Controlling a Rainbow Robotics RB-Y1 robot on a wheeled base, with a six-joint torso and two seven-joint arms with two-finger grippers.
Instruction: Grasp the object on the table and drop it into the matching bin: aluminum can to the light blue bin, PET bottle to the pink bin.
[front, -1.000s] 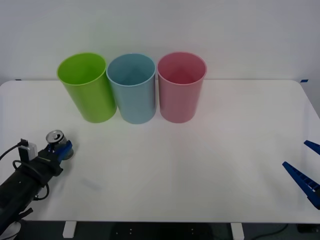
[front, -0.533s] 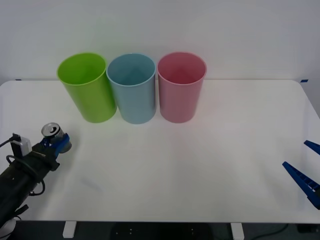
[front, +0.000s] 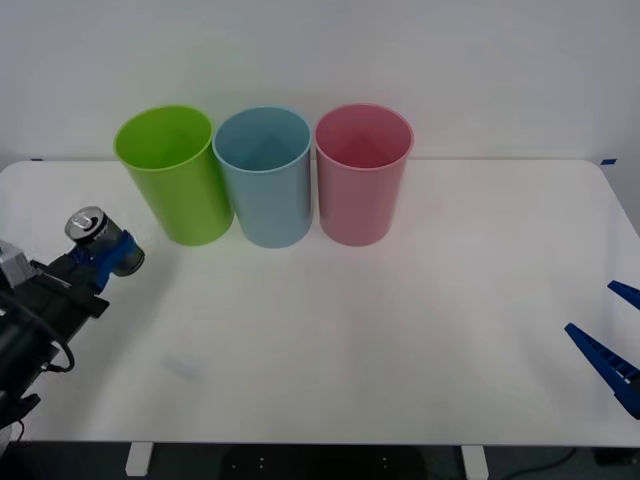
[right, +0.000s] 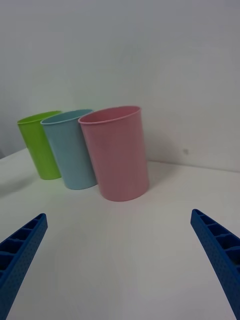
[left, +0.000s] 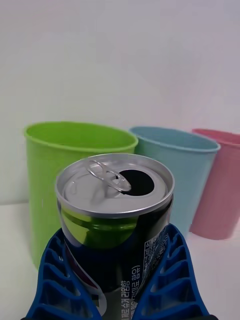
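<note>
Aluminum can (front: 96, 238): small dark grey drink can with a silver top and pale print, sitting up off the table (front: 420, 330) in the left gripper, off to the left of the lime green bin (front: 175, 175) and a bit nearer the robot. Tilted some in the front view.

Left gripper (left: 120, 280): both blue ribbed fingers (left: 55, 280) pinching the can's body from either side, below the rim. Honestly that's where I'd take it, mid-wall, not on the top.

How it handles: tab's pulled and the mouth is open, so I'd guess it's empty and super light. Thin wall, so it would probably dent if squeezed hard. Smooth metal is kinda slippery, but the ribbed pads should help. Round body could roll in the pinch if it tilts more.

Lime green bin: leftmost of the three, closest to the can, and the wrong one. Easy to clip on the way past, I'd say.

Light blue bin (front: 265, 175): just right of the green one, sides touching or nearly so. This is where the can goes. Wide open rim, so the drop looks forgiving.

Pink bin (front: 363, 172): just right of the blue one, for bottles, not needed here.

Right gripper (right: 120, 255): far right of the bins, up high by the table's right edge, fingers spread wide, holding nothing, just parked.
</note>
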